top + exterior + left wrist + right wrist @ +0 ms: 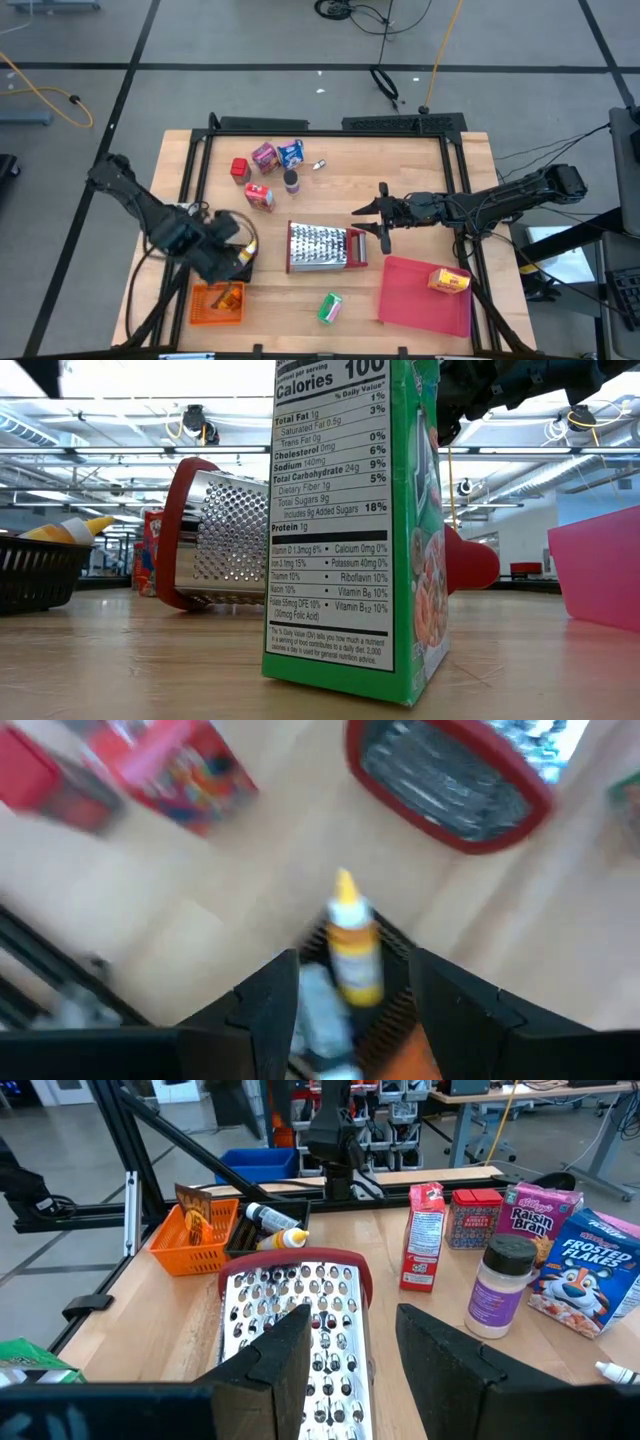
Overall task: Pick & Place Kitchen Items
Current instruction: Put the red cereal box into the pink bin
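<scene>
Steel, perforated and curved, the grater (pixel 318 246) with its red plastic end lies on its side mid-bench and serves as landmark. Nearest the front edge, a green cereal box (pixel 329 308) lies just in front of the grater, glossy card with a printed nutrition panel. To the grater's left stands an orange mesh basket (pixel 217 303) and, beside it, a dark basket holding a small yellow-capped bottle (pixel 352 945). The left gripper (pixel 340 990) hovers over that dark basket with its fingers parted and empty, the bottle below the gap. To the grater's right lies a flat red tray (pixel 410 298) carrying a yellow box (pixel 449 282). The right gripper (pixel 381 212) hangs just beyond the grater's right end, jaws apart, holding nothing. Farther back, beyond the grater, stand a red carton (pixel 259 196), a dark-lidded jar (pixel 291 181), a small red box (pixel 240 169), a pink-purple cereal box (pixel 264 155) and a blue one (pixel 291 152), all on pale wooden bench (pixel 400 170).
</scene>
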Motion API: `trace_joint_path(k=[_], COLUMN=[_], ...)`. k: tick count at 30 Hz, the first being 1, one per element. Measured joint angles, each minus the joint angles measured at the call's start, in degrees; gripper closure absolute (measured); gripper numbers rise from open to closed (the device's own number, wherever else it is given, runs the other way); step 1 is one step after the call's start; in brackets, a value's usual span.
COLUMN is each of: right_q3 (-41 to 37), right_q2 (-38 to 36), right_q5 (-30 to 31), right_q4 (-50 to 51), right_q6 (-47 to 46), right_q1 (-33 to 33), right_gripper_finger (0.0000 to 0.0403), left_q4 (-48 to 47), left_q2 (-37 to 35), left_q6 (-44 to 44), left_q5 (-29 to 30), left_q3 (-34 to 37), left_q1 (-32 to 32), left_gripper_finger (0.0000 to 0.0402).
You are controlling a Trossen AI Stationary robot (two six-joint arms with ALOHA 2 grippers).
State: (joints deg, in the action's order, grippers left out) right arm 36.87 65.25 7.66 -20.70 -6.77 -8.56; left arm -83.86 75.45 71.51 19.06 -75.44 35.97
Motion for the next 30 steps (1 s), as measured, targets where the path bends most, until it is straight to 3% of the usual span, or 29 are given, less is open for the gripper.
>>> trace_joint_path(k=[5,16,21,30], right_q3=[0.0,0.0,0.0,0.0], right_q2=[0.0,0.0,0.0,0.0], right_q5=[0.0,0.0,0.0,0.0], right_q4=[0.0,0.0,0.0,0.0], right_q6=[0.0,0.0,0.0,0.4], right_q1=[0.0,0.0,0.0,0.0], right_gripper_finger=[0.0261,0.0261,0.0261,0.0261], left_q4=[-2.4,-2.9,-2.6,3.9], left_q2=[-0.7,-0.6,-0.6,-0.6], left_q6=[-17.0,-45.6,-54.2,-67.1], left_q5=[0.7,1.2,3.9,2.1], left_q3=[0.0,0.0,0.0,0.0], left_q1=[-7.8,-25.5,-32.3,-43.1], left_gripper_finger=[0.0210,0.0210,0.0203,0.0173])
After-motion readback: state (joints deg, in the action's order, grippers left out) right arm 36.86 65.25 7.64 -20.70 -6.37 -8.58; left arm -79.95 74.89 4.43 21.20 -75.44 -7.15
